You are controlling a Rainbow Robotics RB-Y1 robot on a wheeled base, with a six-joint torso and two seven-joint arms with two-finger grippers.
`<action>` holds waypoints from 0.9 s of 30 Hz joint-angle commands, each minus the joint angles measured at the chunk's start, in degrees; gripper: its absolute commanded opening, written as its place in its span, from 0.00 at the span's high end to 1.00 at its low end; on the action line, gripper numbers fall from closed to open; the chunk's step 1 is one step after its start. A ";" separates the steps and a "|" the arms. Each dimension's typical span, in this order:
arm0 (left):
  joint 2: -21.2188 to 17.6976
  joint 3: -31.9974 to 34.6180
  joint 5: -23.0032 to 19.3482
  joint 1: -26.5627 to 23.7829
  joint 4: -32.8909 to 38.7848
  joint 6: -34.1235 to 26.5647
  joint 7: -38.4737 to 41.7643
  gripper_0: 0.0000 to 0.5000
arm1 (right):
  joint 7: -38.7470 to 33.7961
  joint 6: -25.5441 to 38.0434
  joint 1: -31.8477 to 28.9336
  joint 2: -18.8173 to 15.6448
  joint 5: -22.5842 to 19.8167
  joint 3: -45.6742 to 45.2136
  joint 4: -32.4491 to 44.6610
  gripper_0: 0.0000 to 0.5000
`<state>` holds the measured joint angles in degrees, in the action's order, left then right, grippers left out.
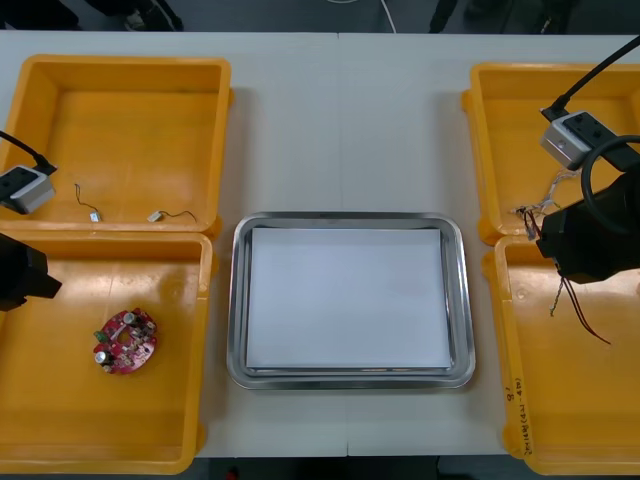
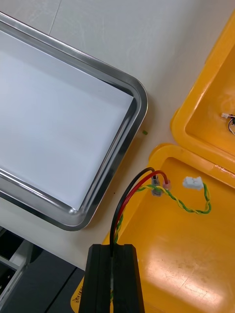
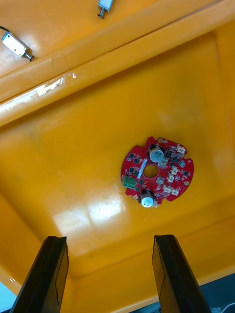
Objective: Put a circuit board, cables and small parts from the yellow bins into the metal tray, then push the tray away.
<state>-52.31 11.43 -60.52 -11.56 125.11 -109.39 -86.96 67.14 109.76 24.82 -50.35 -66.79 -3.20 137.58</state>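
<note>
Our right pincer [image 2: 113, 248] is clamped on the cables [image 2: 128, 193], which trail over the near right yellow bin [image 2: 196, 264], just beside the metal tray [image 2: 139, 100]. Our left pincer [image 3: 110, 242] stands apart to the left of the circuit board [image 3: 156, 172], which lies flat in the near left yellow bin [image 3: 63, 156].

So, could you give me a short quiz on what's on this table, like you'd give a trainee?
1. True or false: the left gripper hangs open to the left of the board in the near left bin.
2. What lies in the tray so far?
3. The right gripper is shut on: A the board; B cables; C the tray.
Key: 1 true. 2 nothing; it is white inside. 3 B.
</note>
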 commanded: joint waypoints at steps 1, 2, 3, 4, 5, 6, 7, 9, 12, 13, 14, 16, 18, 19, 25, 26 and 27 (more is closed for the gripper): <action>-3.06 1.49 0.41 -1.89 0.14 0.23 1.18 0.00 | 1.95 0.24 1.46 -2.30 0.52 0.65 1.55 1.00; -3.06 1.49 0.41 -1.80 0.14 0.40 1.09 0.00 | 1.95 0.24 1.37 -2.39 0.43 0.65 1.63 1.00; -3.06 1.40 0.41 -1.80 0.22 0.40 0.82 0.00 | 1.95 0.24 1.46 -2.39 0.34 0.65 1.63 1.00; -3.06 1.40 0.41 -1.80 0.22 0.49 0.74 0.00 | 1.95 0.24 1.46 -2.39 0.43 0.65 1.55 1.00; -3.06 1.49 0.41 -1.80 0.22 0.49 0.47 0.00 | 1.95 0.24 1.37 -2.30 0.60 0.65 1.63 1.00; -3.06 1.40 0.41 -1.80 0.14 0.49 -0.14 0.00 | 1.95 0.24 1.46 -2.39 0.78 0.65 1.55 1.00; -3.06 1.49 0.41 -1.80 0.22 0.58 -0.76 0.00 | 1.86 0.24 1.37 -2.39 0.78 0.65 1.55 1.00; -3.06 1.49 0.58 -1.80 0.14 0.76 -3.13 0.00 | 1.95 0.24 1.37 -2.39 1.13 0.65 1.55 1.00; -3.06 1.49 0.49 -1.71 0.05 0.76 -5.42 0.00 | 1.95 0.24 1.37 -2.30 1.40 0.74 1.55 1.00; -3.06 1.49 0.49 -1.63 -0.04 0.84 -5.50 0.00 | 1.95 0.24 1.37 -2.30 1.40 0.65 1.55 1.00; -3.06 1.49 0.32 -1.63 0.05 0.76 -5.77 0.00 | 1.95 0.24 1.37 -2.30 1.48 0.65 1.55 1.00; -3.06 1.49 -0.21 -1.63 0.05 0.76 -5.94 0.00 | 1.95 0.24 1.37 -2.39 1.66 0.65 1.55 1.00; -3.06 1.49 -0.38 -1.45 0.05 0.93 -6.03 0.00 | 1.86 0.24 1.46 -2.30 1.66 0.65 1.55 1.00; -3.06 1.49 -0.47 -1.36 0.05 0.93 -6.03 0.00 | 1.86 0.24 1.37 -2.30 1.66 0.65 1.55 1.00; -3.06 1.40 -0.30 -1.19 -0.13 1.20 -1.64 0.00 | 1.77 0.24 1.37 -2.39 1.57 0.65 1.55 1.00; -2.97 1.31 -0.47 -1.19 -0.21 1.28 -0.05 0.00 | 1.77 0.24 1.46 -2.30 1.48 0.65 1.55 1.00; -2.88 1.05 -0.38 -1.10 -0.21 1.28 1.53 0.00 | 1.77 0.24 1.37 -2.30 1.57 0.65 1.55 1.00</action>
<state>-52.77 11.43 -60.49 -11.60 125.01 -108.75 -87.87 67.14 109.76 24.82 -50.36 -65.63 -3.19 137.60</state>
